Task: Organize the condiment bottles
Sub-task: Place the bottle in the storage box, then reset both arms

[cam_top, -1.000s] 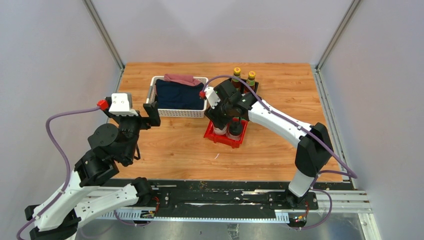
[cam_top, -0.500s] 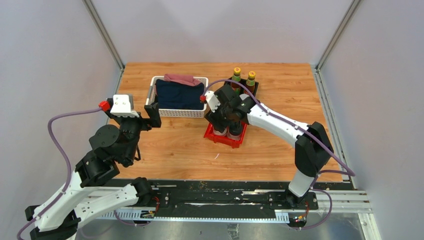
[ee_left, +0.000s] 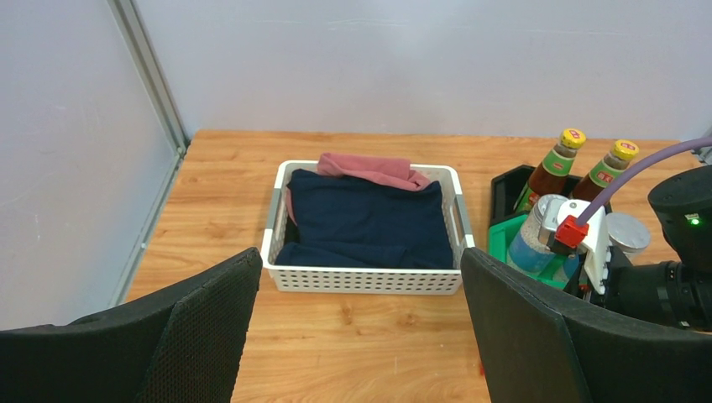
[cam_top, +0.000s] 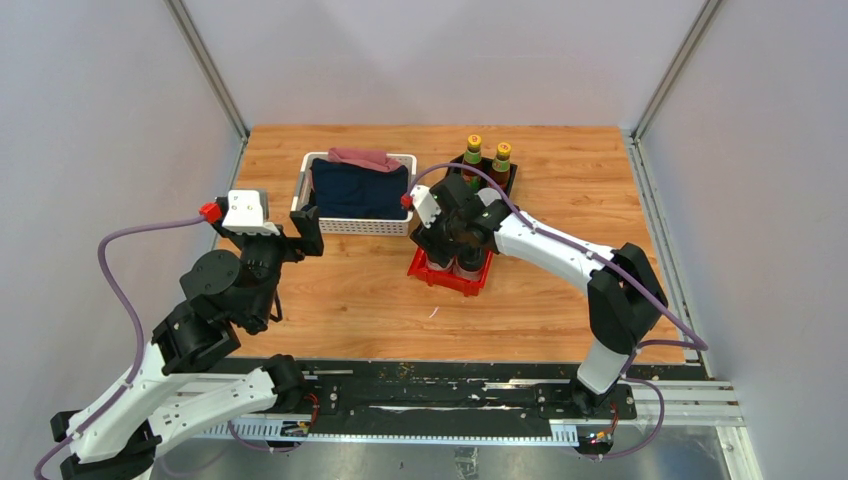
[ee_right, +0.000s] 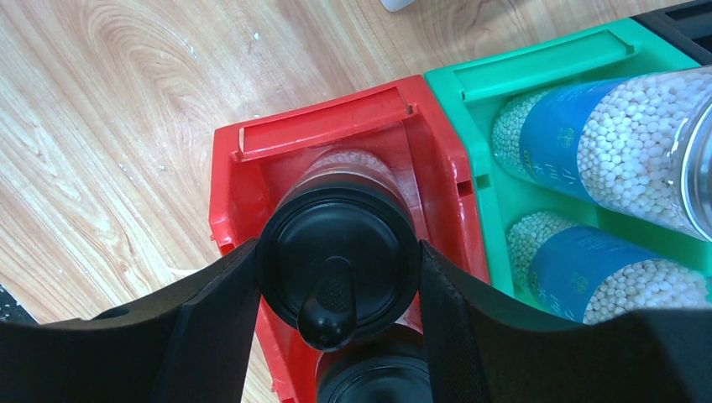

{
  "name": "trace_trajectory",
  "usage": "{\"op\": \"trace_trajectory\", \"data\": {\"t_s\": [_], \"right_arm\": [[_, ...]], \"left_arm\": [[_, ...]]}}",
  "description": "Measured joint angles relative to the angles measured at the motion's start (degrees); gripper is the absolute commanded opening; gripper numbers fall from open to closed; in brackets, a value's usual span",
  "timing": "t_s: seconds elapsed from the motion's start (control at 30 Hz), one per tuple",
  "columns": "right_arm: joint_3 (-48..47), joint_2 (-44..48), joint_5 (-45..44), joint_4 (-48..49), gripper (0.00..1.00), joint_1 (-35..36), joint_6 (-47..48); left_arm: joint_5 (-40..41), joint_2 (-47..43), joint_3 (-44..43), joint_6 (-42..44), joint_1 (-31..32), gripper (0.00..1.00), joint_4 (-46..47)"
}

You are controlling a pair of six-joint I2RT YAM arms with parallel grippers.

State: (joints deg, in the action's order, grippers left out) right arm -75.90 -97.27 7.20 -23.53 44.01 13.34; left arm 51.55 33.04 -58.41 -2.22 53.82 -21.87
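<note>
one black-lidded jar [ee_right: 337, 252] in the red bin [ee_right: 319, 126], clasped by right jaws.

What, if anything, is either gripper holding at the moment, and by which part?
The right gripper grips a black-lidded jar by the sides of its lid, in the red bin. The left gripper is open and holds nothing.

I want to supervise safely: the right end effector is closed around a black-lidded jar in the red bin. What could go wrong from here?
1. The right end effector holds the black-lidded jar only at its lid, so the jar may tilt or slip.
2. The second jar stands close beside it in the red bin; the end effector may knock it when opening.
</note>
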Motion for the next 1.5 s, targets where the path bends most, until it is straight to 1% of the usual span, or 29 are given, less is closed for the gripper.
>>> {"op": "trace_trajectory", "data": {"t_s": [0.03,0.07,0.1,0.17,0.27,0.33,0.4,0.53,0.67,0.73,0.87,0.93,1.03,1.07,1.2,1.23,1.5], "right_arm": [[0.0,0.0,0.0,0.0,0.0,0.0,0.0],[0.0,0.0,-0.2,0.0,0.03,0.0,0.0],[0.1,0.0,-0.2,0.0,0.09,0.0,0.0],[0.1,0.0,-0.2,0.0,0.26,0.0,0.0],[0.3,0.0,-0.3,0.0,0.44,0.0,0.0],[0.3,0.0,-0.4,0.0,0.55,0.0,0.0],[0.3,0.0,-0.4,0.0,0.61,0.0,0.0],[0.3,0.0,-0.4,0.0,0.67,0.0,0.0],[0.3,0.0,-0.4,0.0,0.68,0.0,0.0],[0.3,0.0,-0.3,-0.1,0.72,0.0,0.0],[-0.2,0.0,-0.3,-0.3,0.73,0.0,0.0],[-0.6,0.0,-0.2,-0.2,0.78,0.0,0.0],[-1.3,0.0,-0.2,-0.3,0.8,0.0,0.0],[-1.4,0.0,-0.2,-0.3,0.83,0.0,0.0],[-1.8,0.0,-0.1,-0.5,0.86,0.0,0.0],[-2.1,0.0,-0.2,-0.6,0.89,0.0,0.0],[-4.7,0.0,-1.0,-0.7,0.92,0.0,-0.5]], "left_arm": [[0.0,0.0,0.0,0.0,0.0,0.94,0.0],[0.0,0.0,0.0,-0.1,0.0,0.94,0.0],[0.0,0.0,0.0,-0.1,0.0,0.95,0.0],[0.0,0.0,0.0,-0.1,0.0,0.95,0.0],[0.0,0.0,0.0,-0.1,0.0,0.95,0.0],[0.0,0.0,0.0,-0.1,0.0,0.95,0.0],[0.0,0.0,0.0,-0.1,0.0,0.95,0.0],[0.0,0.0,0.0,-0.1,0.0,0.95,0.0],[0.0,0.0,0.0,-0.1,0.0,0.95,0.0],[0.0,0.0,0.0,-0.1,0.0,0.95,0.0],[0.0,0.1,0.0,-0.1,0.0,0.95,0.0],[0.0,0.2,0.0,-0.1,0.0,0.96,0.0],[0.0,0.3,0.0,-0.1,0.0,0.96,0.0],[0.0,0.4,0.0,-0.1,0.0,0.96,0.0],[0.0,0.6,0.0,-0.2,0.0,0.96,0.0],[0.0,0.6,0.0,-0.2,0.0,0.96,-0.1],[0.0,0.7,0.0,-0.4,0.0,0.96,-0.1]]}}
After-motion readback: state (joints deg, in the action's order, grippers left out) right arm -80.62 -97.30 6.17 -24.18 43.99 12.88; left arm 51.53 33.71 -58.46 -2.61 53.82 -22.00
